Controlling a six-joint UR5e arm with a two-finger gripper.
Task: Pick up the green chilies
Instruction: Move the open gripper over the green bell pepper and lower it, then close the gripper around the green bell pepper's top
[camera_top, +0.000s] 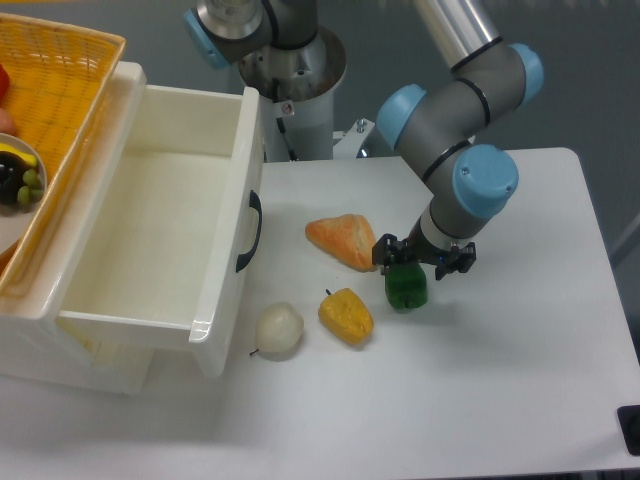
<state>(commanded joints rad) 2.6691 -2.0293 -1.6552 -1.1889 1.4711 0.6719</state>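
The green chilies (405, 289) are one glossy dark-green pepper-shaped toy standing on the white table (520, 350), right of centre. My gripper (424, 259) hangs directly over its top and slightly to its right, pointing down. The black fingers (383, 251) stand spread apart, and the pepper's top edge sits just below the gap between them. The gripper is open and holds nothing.
An orange wedge (342, 240) lies just left of the gripper. A yellow pepper (346, 316) and a white bulb-shaped toy (279, 330) lie to the lower left. The open white drawer (150, 240) and a yellow basket (50, 90) fill the left side.
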